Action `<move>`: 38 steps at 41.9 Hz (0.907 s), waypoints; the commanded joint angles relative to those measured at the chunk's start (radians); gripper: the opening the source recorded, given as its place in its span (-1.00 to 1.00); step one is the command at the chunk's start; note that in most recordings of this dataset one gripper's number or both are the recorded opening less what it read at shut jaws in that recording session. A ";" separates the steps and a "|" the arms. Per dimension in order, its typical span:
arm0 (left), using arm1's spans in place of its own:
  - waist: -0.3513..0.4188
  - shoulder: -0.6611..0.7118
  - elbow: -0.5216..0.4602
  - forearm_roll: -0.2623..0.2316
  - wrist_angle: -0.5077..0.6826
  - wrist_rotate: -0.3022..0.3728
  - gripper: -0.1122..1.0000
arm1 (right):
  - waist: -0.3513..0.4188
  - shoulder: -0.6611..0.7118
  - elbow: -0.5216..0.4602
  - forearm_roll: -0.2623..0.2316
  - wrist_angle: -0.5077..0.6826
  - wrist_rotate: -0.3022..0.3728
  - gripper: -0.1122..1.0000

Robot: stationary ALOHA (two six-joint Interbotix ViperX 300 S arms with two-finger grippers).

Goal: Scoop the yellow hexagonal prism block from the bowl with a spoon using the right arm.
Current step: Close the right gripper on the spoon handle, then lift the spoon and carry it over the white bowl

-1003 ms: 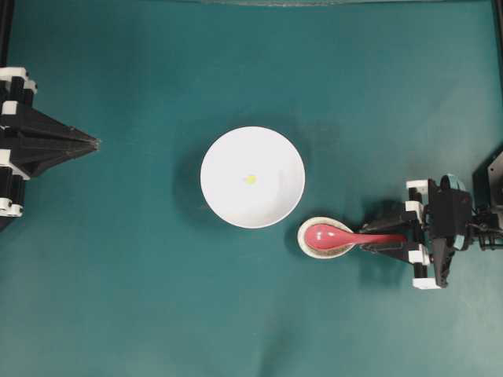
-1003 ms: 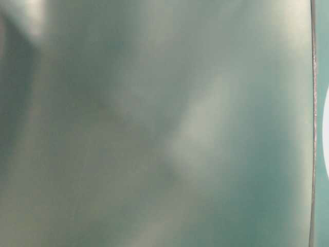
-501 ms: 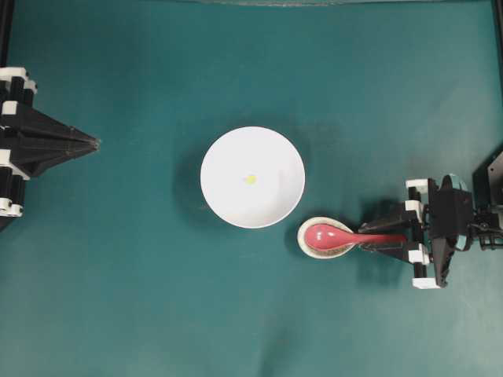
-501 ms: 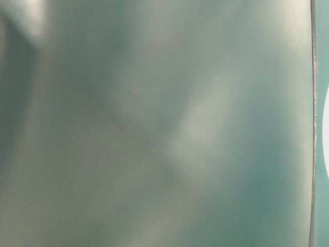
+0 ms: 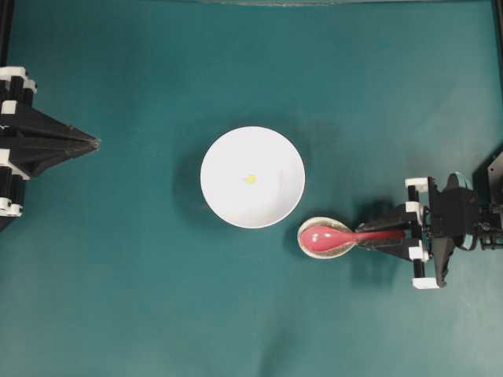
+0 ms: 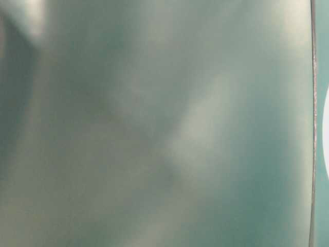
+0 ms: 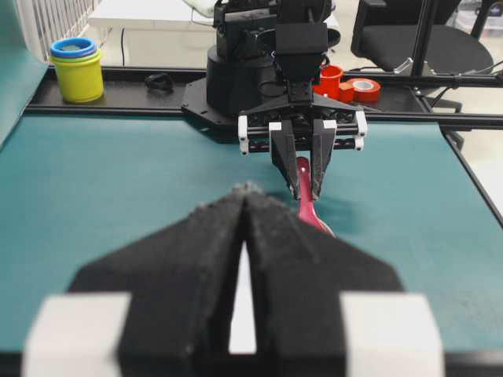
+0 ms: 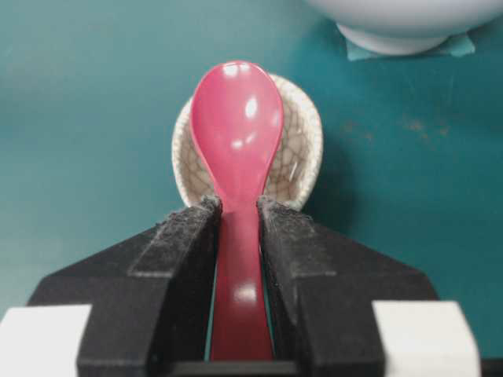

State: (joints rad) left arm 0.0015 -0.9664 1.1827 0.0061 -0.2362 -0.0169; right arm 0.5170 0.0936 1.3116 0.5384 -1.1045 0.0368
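The yellow hexagonal prism block (image 5: pixel 250 179) lies near the middle of the white bowl (image 5: pixel 228 157). Right of the bowl, the pink-red spoon (image 5: pixel 326 234) rests with its scoop in a small crackled dish (image 5: pixel 303 239), handle pointing right. My right gripper (image 5: pixel 369 238) is shut on the spoon's handle just behind the scoop. In the right wrist view both fingertips press the handle's sides (image 8: pixel 238 206), the spoon (image 8: pixel 236 118) level ahead of them. My left gripper (image 5: pixel 96 143) sits at the far left edge, shut and holding nothing, its tips (image 7: pixel 247 192) together.
The bowl's foot (image 8: pixel 401 16) stands just beyond the crackled dish (image 8: pixel 306 149), with a piece of tape under it. Yellow and blue cups (image 7: pixel 78 67) and red tape rolls (image 7: pixel 346 82) sit off the table behind the right arm. The table-level view is blurred.
My right gripper's jaws have closed in from either side onto the spoon's handle. The left arm, bowl and block have stayed put.
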 commanded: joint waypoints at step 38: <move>0.000 0.005 -0.015 0.003 -0.003 0.008 -0.80 | -0.403 -0.483 -0.261 -0.002 0.721 -0.333 -0.36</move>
State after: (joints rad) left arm 0.0015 -0.9664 1.1827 0.0061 -0.2347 -0.0092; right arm 0.1565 -0.3543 1.1137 0.5384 -0.4924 -0.2807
